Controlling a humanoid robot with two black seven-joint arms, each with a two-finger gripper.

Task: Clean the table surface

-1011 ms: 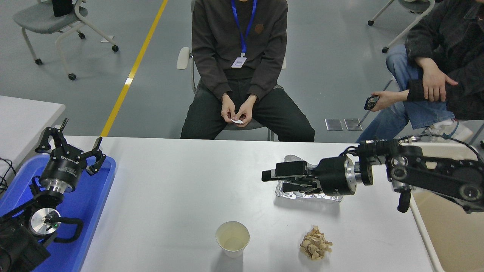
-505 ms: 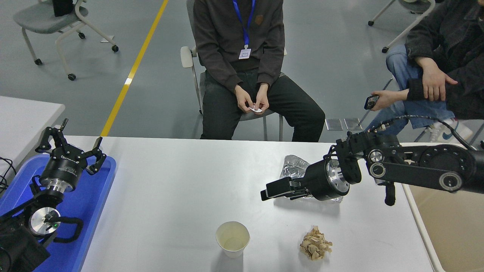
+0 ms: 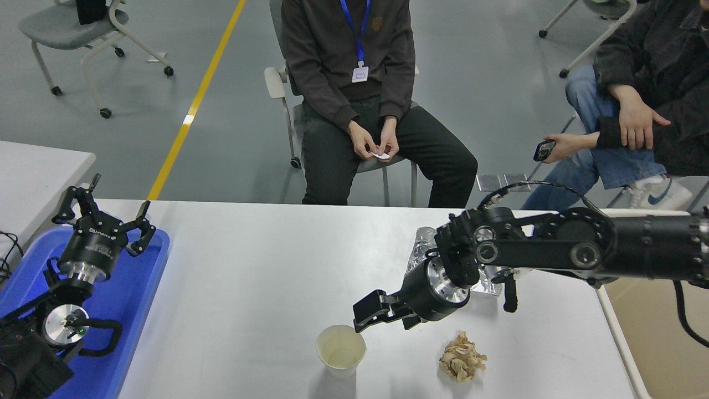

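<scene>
Table surface point(image 3: 249, 277) spans the middle, light grey-white and matte. At far left, the left gripper point(image 3: 105, 213) sits parked over the blue plastic tray point(image 3: 130, 310), fingers spread wide. Centre front, a paper cup point(image 3: 340, 350) stands upright, nothing visible inside. Right gripper point(image 3: 372, 316) angles down just above its rim, jaws parted, holding nothing. Beside it lies crumpled brown paper point(image 3: 462, 357); crumpled foil point(image 3: 424, 244) sits behind the arm.

1. The left arm sits at the worktop's near-left corner, its pincer point(image 3: 105, 213) spread wide and pointing forward.
2. The right arm reaches in from the worktop's right edge, its pincer point(image 3: 370, 315) angled down toward the near edge, parted.
</scene>
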